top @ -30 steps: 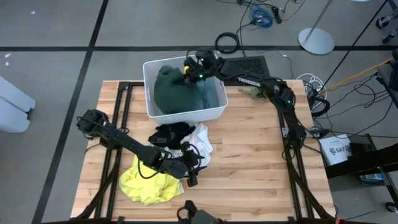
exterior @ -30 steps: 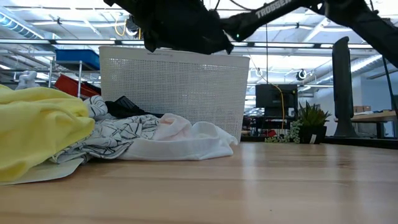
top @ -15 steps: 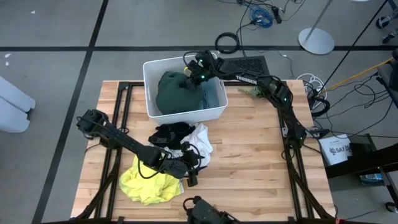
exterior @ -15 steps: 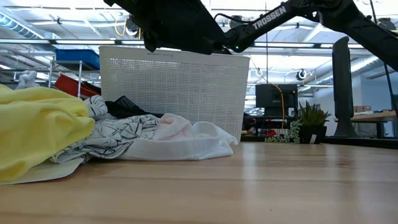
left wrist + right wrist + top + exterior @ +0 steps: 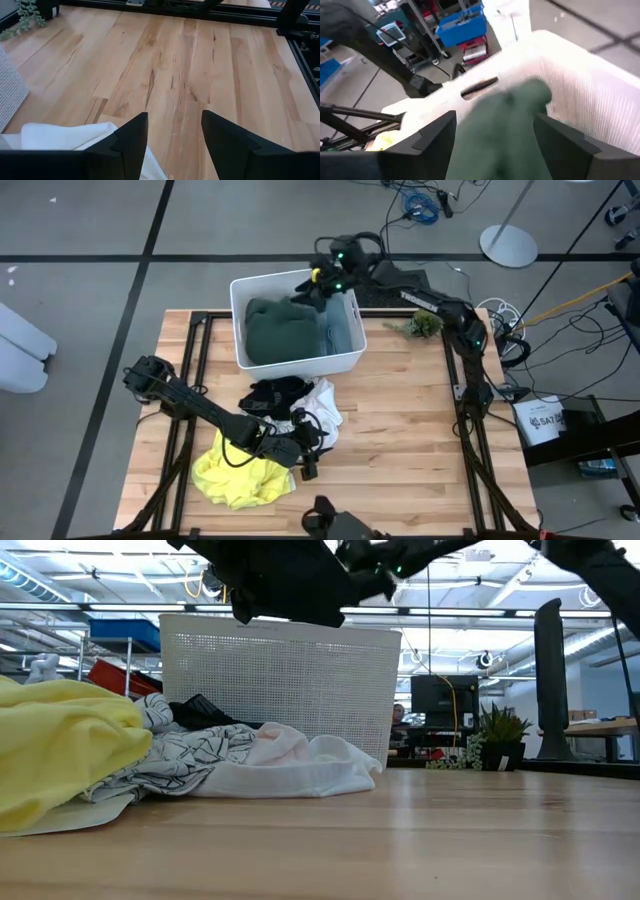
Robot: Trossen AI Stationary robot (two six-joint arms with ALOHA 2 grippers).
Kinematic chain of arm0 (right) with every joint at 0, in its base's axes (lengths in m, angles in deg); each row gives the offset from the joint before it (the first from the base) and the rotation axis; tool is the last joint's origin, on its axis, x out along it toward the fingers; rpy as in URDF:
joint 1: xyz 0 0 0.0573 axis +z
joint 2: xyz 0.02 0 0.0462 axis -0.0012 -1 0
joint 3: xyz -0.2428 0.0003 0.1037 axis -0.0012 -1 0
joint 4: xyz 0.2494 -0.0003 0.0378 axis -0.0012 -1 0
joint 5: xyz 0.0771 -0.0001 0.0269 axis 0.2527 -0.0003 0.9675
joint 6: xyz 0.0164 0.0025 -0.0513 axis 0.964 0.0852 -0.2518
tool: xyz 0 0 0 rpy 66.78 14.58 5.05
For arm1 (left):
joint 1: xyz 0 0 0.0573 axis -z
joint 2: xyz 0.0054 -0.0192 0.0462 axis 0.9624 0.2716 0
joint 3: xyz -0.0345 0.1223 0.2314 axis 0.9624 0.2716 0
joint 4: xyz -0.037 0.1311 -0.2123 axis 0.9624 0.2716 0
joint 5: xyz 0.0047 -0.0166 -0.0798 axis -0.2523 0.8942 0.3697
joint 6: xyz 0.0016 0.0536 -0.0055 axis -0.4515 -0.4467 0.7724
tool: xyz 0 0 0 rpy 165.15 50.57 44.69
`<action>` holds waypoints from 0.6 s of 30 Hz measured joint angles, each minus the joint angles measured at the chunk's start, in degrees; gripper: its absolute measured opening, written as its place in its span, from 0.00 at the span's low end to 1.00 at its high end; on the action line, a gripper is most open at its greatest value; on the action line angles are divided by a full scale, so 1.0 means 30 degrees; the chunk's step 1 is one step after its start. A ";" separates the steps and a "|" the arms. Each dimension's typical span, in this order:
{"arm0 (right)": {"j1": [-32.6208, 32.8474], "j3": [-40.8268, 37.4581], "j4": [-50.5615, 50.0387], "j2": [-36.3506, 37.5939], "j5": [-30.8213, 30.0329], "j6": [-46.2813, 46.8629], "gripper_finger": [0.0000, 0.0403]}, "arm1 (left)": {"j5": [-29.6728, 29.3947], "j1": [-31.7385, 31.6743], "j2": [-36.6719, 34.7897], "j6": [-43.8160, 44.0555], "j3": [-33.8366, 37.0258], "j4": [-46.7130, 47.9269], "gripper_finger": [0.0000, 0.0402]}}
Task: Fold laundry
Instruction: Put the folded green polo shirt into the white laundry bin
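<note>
High view: a slatted wooden bench (image 5: pixel 400 430) stands on grey floor. The right end effector (image 5: pixel 318 283), fingers spread and empty, hovers over the far rim of the white bin (image 5: pixel 345 362), which holds the dark green garment (image 5: pixel 283 332) and the light blue garment (image 5: pixel 340 330). The left end effector (image 5: pixel 305 442), fingers spread, hovers still above the right edge of the heap, by the white patterned garment (image 5: pixel 322 404).

Low view: the garments lie heaped before the bin.

High view: overhead, straight down. Low view: tabletop level, close to clothes. Both share bin (image 5: pixel 296 323) (image 5: pixel 280 690).
</note>
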State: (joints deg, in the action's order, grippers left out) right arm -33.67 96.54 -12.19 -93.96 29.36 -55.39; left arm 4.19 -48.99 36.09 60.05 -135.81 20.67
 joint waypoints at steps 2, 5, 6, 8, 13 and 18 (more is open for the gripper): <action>0.0016 0.0194 -0.0256 0.0375 0.0020 -0.0409 0.63 | 0.0000 0.0000 0.0000 0.0004 0.0000 -0.0004 0.49; 0.0262 0.0161 -0.0273 0.0504 0.0259 -0.0542 0.60 | 0.0000 0.0000 -0.0002 0.0007 0.0000 -0.0007 0.49; 0.0390 0.0138 -0.0238 0.0499 0.0553 -0.0655 0.58 | 0.0002 0.0000 -0.0005 0.0005 0.0000 -0.0008 0.49; 0.0783 0.0153 0.0075 0.0273 0.1018 -0.1013 0.47 | 0.0109 0.0000 -0.0007 -0.0047 0.0000 0.0000 0.49; 0.1350 0.0120 0.0045 -0.1068 0.1165 -0.2454 0.05 | 0.0284 0.0214 -0.0149 -0.0109 -0.0007 0.0429 0.49; 0.1399 0.0180 0.0571 -0.2493 0.1173 -0.2302 0.01 | 0.0238 0.0255 -0.0598 -0.0007 -0.0007 0.1104 0.49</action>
State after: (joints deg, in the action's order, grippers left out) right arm -29.47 97.08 -10.48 -101.44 32.88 -62.29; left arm 4.90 -48.22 34.30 60.02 -135.83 23.98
